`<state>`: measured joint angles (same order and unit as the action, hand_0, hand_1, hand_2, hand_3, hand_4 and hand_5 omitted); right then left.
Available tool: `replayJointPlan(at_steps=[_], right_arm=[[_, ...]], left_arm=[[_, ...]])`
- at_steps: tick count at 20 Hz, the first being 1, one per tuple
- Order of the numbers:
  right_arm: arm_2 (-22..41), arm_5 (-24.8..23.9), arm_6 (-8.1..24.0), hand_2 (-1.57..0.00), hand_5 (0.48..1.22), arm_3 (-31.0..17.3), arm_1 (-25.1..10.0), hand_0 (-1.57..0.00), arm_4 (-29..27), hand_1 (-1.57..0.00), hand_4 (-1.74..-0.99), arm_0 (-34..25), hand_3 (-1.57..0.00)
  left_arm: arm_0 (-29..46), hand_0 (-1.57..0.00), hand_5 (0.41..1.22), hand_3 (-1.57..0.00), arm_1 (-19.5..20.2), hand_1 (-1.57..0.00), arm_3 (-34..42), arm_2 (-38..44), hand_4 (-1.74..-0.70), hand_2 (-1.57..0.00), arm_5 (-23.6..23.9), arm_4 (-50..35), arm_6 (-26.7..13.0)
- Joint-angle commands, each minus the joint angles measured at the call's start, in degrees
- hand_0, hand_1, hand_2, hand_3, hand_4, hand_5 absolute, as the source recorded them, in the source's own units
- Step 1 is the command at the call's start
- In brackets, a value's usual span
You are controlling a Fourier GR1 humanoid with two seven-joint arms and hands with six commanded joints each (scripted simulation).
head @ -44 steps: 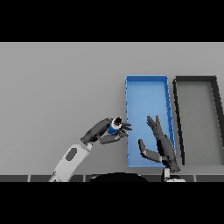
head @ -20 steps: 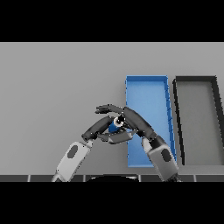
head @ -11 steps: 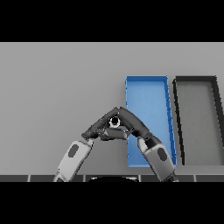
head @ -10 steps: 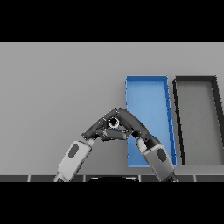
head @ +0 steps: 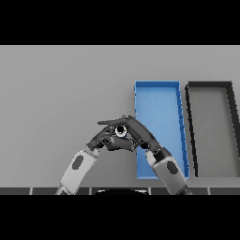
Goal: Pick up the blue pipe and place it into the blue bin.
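Both hands, left (head: pixel 104 138) and right (head: pixel 139 133), curl round the pipe (head: pixel 120 131) just left of the blue bin (head: pixel 159 96).

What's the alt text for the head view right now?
Both hands, left hand and right hand, meet around the blue pipe, just left of the blue bin. A dark bin sits right of it on the grey table.

Two bins are set side by side at the right of the desk (head: pixel 56 93): one bin (head: pixel 159 101), with another bin (head: pixel 211 131) to its right.
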<state>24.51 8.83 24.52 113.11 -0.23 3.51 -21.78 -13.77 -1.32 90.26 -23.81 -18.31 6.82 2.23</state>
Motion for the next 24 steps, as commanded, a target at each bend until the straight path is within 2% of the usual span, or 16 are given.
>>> replayJointPlan(at_steps=[1,3,5,6,7,9,11,12,15,17,19,22,24], right_arm=[[0.0,0.1,0.6,-1.56,1.205,0.1,-0.2,-1.56,-0.5,-1.56,-1.736,0.0,-1.55],[0.6,-0.9,2.4,-1.56,1.211,-0.3,0.3,-1.56,0.0,-1.56,-1.738,-0.3,-1.56],[0.6,-1.5,3.8,-1.57,1.214,0.0,0.4,-1.57,0.3,-1.57,-1.739,-0.5,-1.56],[0.9,-1.5,2.9,-1.57,1.216,0.1,0.1,-1.57,0.7,-1.57,-1.739,-0.1,-1.56],[1.0,-1.8,3.3,-1.57,1.217,-0.4,0.5,-1.57,1.2,-1.57,-1.74,-0.9,-1.57],[1.3,-2.0,1.9,-1.57,1.218,-0.1,0.1,-1.57,1.2,-1.57,-1.74,-0.6,-1.57],[1.4,-2.2,1.8,-1.57,1.219,-0.5,0.1,-1.57,1.1,-1.57,-1.74,-0.5,-1.57],[1.0,-2.5,1.3,-1.57,1.22,-0.5,0.3,-1.57,0.4,-1.57,-1.741,-0.4,-1.57],[0.2,-2.8,0.2,-1.57,1.22,0.7,0.7,-1.57,-2.5,-1.57,-1.741,0.0,-1.57],[-1.8,-3.9,2.2,-1.57,1.221,0.7,2.1,-1.57,-5.7,-1.57,-1.741,-2.5,-1.57],[-4.6,-5.8,5.5,-1.57,1.221,2.5,2.7,-1.57,-10.1,-1.57,-1.741,-4.9,-1.57],[-9.5,-7.7,9.6,-1.57,1.221,4.8,0.6,-1.57,-16.2,-1.57,-1.741,-11.5,-1.57],[-13.1,-8.1,10.2,-1.57,1.221,3.7,-2.9,-1.57,-21.1,-1.57,-1.741,-17.1,-1.57]], left_arm=[[0.1,-0.94,1.221,-0.75,0.7,-0.86,0.0,0.1,-1.37,-0.83,-2.0,-0.5,0.1],[0.2,-0.6,1.221,-0.48,0.8,-0.55,-0.1,0.0,-1.21,-0.53,-4.4,1.0,-0.7],[0.3,-0.38,1.029,-0.3,0.8,-0.35,-0.4,0.4,-1.08,-0.34,-4.6,2.4,-0.3],[0.4,-0.31,0.938,-0.24,1.0,-0.28,-0.1,0.9,-1.05,-0.27,-4.4,2.1,-2.2],[1.2,-0.24,0.848,-0.19,0.8,-0.22,0.6,0.6,-1.02,-0.22,-4.4,1.8,-3.1],[0.9,-0.16,0.704,-0.12,0.8,-0.14,0.4,1.5,-0.98,-0.14,-4.4,1.0,-4.8],[1.0,-0.1,0.603,-0.08,-0.2,-0.09,-0.1,1.5,-0.97,-0.09,-4.3,0.5,-7.7],[1.3,-0.08,0.567,-0.06,-0.1,-0.07,0.4,1.5,-0.97,-0.07,-4.0,0.6,-7.1],[1.3,-0.04,0.495,-0.03,0.1,-0.04,-0.2,1.2,-0.94,-0.04,-2.9,2.3,-6.8],[1.5,-0.03,0.482,-0.02,0.4,-0.02,-0.5,1.3,-0.92,-0.02,-3.0,2.4,-6.6],[1.5,-0.02,0.47,-0.01,0.7,-0.01,-0.9,1.4,-0.91,-0.01,-3.3,2.4,-6.9],[1.4,-0.01,0.45,-0.01,0.1,-0.01,-1.0,0.8,-0.91,-0.01,-3.4,2.5,-7.4],[1.5,0.0,0.441,0.0,0.1,0.0,-0.6,0.8,-0.91,0.0,-3.6,2.2,-7.7]])
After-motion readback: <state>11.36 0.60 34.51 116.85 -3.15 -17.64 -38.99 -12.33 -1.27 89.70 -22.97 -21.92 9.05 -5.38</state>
